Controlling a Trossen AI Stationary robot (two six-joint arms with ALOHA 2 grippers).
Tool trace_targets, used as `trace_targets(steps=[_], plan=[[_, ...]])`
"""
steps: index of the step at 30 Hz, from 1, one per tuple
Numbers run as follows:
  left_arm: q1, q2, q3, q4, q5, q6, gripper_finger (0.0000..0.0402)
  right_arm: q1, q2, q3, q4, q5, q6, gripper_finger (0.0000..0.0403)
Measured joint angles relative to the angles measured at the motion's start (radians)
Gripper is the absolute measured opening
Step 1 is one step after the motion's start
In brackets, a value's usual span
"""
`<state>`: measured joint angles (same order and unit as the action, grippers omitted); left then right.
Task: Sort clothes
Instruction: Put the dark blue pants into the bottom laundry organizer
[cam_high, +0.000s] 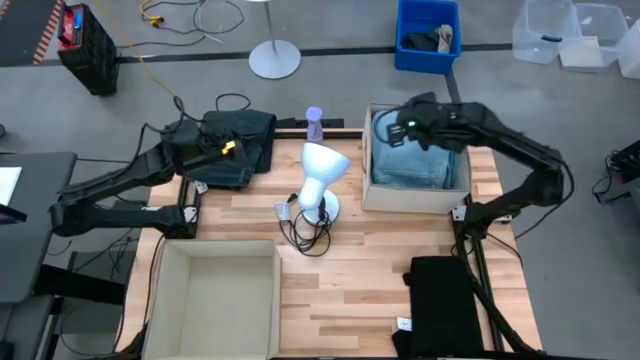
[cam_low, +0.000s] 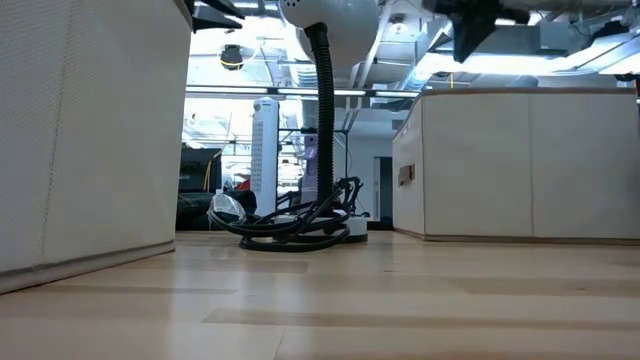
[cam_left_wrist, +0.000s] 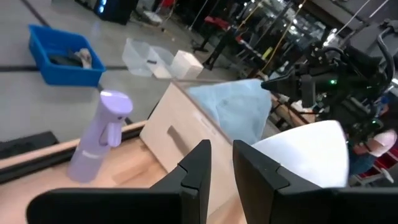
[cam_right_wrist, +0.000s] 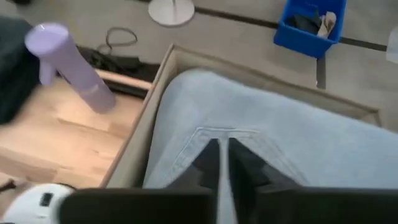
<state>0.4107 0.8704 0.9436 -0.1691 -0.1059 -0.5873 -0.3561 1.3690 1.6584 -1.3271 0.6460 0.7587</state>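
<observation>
**Jeans in the far box, dark clothes at the table's corners**

A light wooden table (cam_high: 370, 250) stands on a grey workshop floor, with a blue plastic bin (cam_high: 427, 35) and clear plastic tubs (cam_high: 560, 32) on the floor beyond it. No brand, label or writing can be read on anything in view.

The landmark is the white desk lamp (cam_high: 320, 180) at the table's middle, its black cable coiled at its base. Right of the lamp sits a beige fabric box (cam_high: 372, 190) holding the light blue denim jeans (cam_high: 412, 162). The right gripper (cam_high: 395, 125) hangs over the jeans at the box's far edge; in the right wrist view its two dark fingers (cam_right_wrist: 205, 163) are nearly together, tips in the air well above the denim (cam_right_wrist: 298, 143).

Left of the lamp, at the table's far corner, lies a folded dark green-teal pile of garments (cam_high: 245, 145). The left gripper (cam_high: 232, 148) rests over this pile, its fingers (cam_left_wrist: 198, 167) slightly apart with nothing between them. A lilac spray bottle (cam_high: 314, 122) stands just behind the lamp. A second, empty-looking beige fabric box (cam_high: 165, 300) sits at the near left, and a black garment (cam_high: 440, 300) lies at the near right.
</observation>
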Motion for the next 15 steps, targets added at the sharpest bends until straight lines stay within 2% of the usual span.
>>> trace_targets(steps=[2, 4, 12, 15], plan=[[0.0, 0.015, 0.0, -0.005, -0.002, -0.017, 0.0061, 0.0, 0.013, -0.013, 0.026, -0.022, -0.013, 0.001], [0.0, 0.027, 0.0, -0.026, -0.015, -0.034, 0.0061, 0.006, 0.014, -0.013, 0.067, -0.028, -0.034, 0.0017], [0.048, 0.028, 0.001, -0.092, -0.04, -0.06, 0.0061, 0.084, -0.119, -0.013, 0.203, -0.024, -0.157, 0.0071], [0.085, 0.044, 0.058, -0.164, -0.042, -0.064, 0.0061, 0.113, -0.189, -0.013, 0.204, -0.025, -0.162, 0.0095]])
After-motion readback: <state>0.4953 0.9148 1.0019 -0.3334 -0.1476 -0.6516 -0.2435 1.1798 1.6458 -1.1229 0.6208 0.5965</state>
